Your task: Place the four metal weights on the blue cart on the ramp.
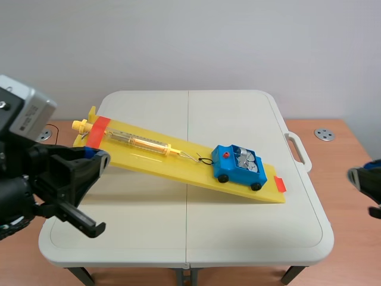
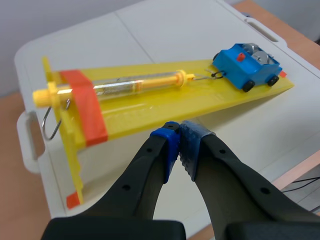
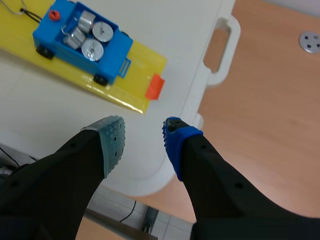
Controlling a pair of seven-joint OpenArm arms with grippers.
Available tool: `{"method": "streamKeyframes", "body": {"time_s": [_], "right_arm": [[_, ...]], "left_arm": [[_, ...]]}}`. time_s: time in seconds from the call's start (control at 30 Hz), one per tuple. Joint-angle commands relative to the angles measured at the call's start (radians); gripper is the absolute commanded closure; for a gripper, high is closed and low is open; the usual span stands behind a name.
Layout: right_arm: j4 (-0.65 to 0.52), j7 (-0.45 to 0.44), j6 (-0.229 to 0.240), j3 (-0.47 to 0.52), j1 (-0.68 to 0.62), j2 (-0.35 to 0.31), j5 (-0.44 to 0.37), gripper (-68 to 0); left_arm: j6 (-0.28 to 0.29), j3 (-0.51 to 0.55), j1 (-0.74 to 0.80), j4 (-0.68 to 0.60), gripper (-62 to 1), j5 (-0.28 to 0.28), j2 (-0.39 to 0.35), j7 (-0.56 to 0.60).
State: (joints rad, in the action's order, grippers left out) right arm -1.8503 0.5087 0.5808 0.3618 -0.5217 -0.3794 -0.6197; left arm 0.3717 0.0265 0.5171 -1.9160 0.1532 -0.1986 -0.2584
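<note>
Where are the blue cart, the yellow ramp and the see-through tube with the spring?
blue cart (image 1: 237, 176): scene view, on its near side wall.
yellow ramp (image 1: 169, 164): scene view, on its bare sloping surface.
spring tube (image 2: 135, 86): left wrist view, on the clear barrel's middle.

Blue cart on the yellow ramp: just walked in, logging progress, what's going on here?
Nothing is being handled. The silver cylindrical metal weights, apparently four, already sit in the blue plastic toy cart, low on the yellow plastic ramp and hooked to a clear tube spring scale. The left claw is shut and empty near the ramp's raised end; the right claw is open and empty, beyond the ramp's low end.
</note>
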Motion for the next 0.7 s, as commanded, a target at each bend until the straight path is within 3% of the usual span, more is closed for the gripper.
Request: {"method": "streamKeyframes", "body": {"time_s": [0.0,0.2,0.57,0.67], "right_arm": [[-0.125,-0.068,0.065,0.068,-0.031,-0.050,-0.104,-20.5],[-0.138,-0.021,0.161,0.218,-0.204,-0.043,-0.202,-20.5],[-0.138,0.055,0.165,0.385,-0.451,-0.042,-0.279,-20.4],[-0.138,0.055,0.165,0.412,-0.491,-0.041,-0.284,-20.4]], "left_arm": [[0.034,-0.047,-0.043,-0.117,-2.7,-0.029,0.020,0.108],[-0.019,-0.137,-0.131,-0.061,-2.7,-0.126,0.060,0.112],[-0.170,-0.219,-0.301,0.142,-2.7,-0.311,0.118,0.137],[-0.207,-0.223,-0.338,0.190,-2.7,-0.339,0.129,0.137]]}}
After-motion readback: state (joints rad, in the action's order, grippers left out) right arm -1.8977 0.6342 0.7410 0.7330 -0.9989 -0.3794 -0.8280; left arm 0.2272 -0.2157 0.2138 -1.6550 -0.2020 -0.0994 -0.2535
